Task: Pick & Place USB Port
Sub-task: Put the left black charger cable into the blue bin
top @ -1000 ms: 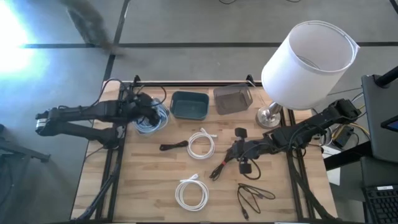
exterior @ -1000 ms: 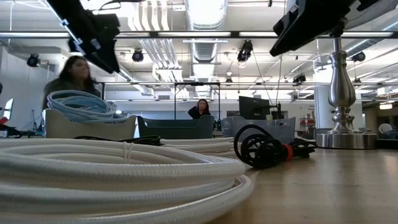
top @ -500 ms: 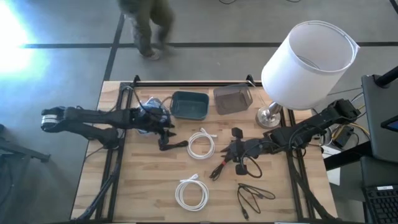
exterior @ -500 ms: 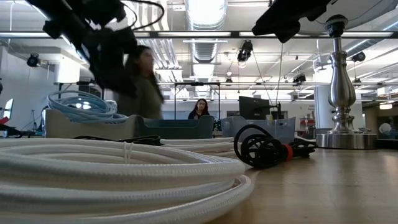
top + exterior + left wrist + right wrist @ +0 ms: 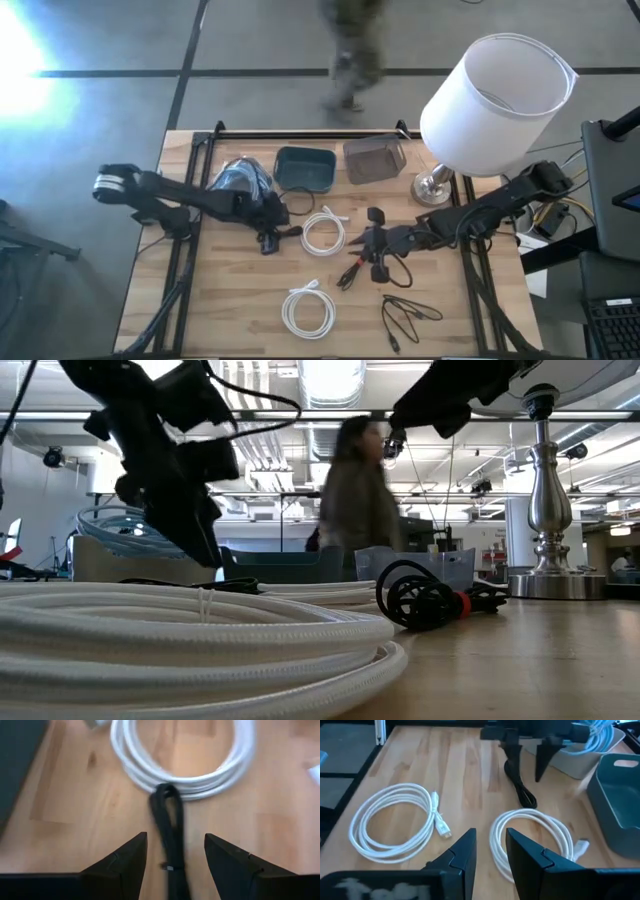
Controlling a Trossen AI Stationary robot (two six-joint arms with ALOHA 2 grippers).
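A small black cable bundle (image 5: 287, 233) lies flat on the wooden table, its looped end against a white cable coil (image 5: 322, 232). My left gripper (image 5: 268, 240) hangs over the bundle's other end, open and tilted downward. In the left wrist view its fingers stand on either side of the bundle (image 5: 169, 827) without touching it. My right gripper (image 5: 372, 244) is open right of the white coil, above a black cable with a red tie (image 5: 358, 270). Nothing shows between its fingers in the right wrist view (image 5: 490, 834).
Along the far edge stand a white bin of light blue cable (image 5: 243, 180), a teal bin (image 5: 305, 155) and a grey bin (image 5: 375, 160). A lamp (image 5: 490, 100) rises at the far right. A second white coil (image 5: 308, 310) and a thin black cable (image 5: 405, 315) lie near the front. A person walks behind the table.
My left gripper has left the bin of blue cable, gone down and toward the table's near right, and tipped downward over the black bundle. My right gripper has shifted a little toward the table's left. A person has walked from left to right behind the table.
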